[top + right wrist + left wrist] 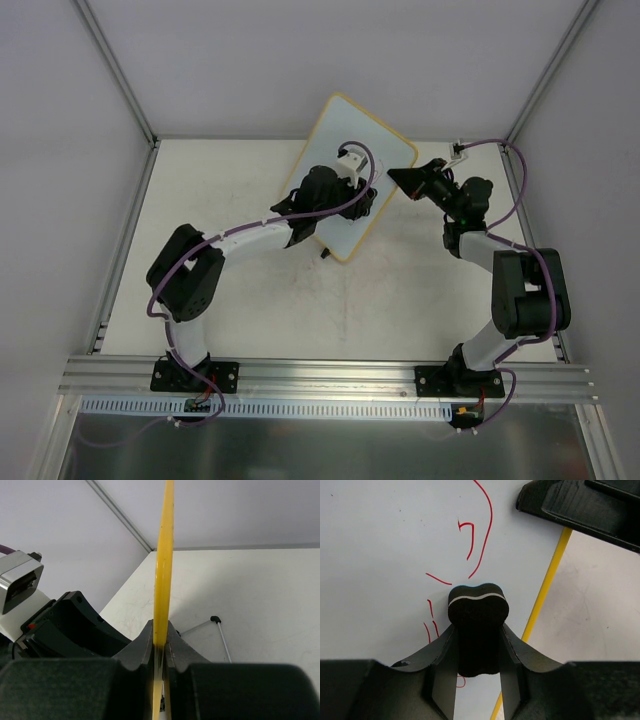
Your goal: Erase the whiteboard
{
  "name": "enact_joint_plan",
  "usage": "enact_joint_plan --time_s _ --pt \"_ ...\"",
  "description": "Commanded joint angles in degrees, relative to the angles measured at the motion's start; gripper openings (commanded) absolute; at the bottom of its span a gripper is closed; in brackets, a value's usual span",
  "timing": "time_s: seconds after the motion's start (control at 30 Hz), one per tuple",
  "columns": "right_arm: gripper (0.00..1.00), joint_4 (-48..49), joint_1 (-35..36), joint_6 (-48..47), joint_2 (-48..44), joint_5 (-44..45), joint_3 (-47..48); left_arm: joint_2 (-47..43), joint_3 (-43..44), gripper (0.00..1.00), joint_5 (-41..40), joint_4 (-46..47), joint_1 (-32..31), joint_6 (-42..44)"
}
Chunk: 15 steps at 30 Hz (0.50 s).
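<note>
The whiteboard [345, 135], white with a yellow frame, stands tilted at the back middle of the table. Red doodles [480, 535] show on its face in the left wrist view. My left gripper [350, 205] is shut on a black eraser [478, 625] and holds it against the board's face [380, 555], beside the yellow frame [547, 587]. My right gripper [405, 178] is shut on the board's right edge; in the right wrist view the yellow frame [164, 555] runs edge-on between its fingers [142, 645].
The board's thin wire foot with a black tip [216, 620] rests on the white table [260, 595]. Another black foot [324, 255] shows at the board's near corner. Grey walls with metal posts [125, 85] close the back and sides.
</note>
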Motion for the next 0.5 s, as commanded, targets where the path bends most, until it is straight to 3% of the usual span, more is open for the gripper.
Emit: enact_joint_plan --time_s 0.0,0.17,0.47 --pt "0.0 4.7 2.9 -2.6 -0.7 -11.2 1.0 5.0 9.1 0.0 -3.2 -9.0 0.4 2.4" --pt "0.0 4.7 3.1 -2.6 -0.8 -11.3 1.0 8.5 19.2 0.0 -3.6 -13.0 0.9 3.9" --pt "0.0 2.5 4.1 -4.6 -0.9 -11.3 1.3 10.6 28.3 0.0 -3.0 -15.7 2.4 4.9"
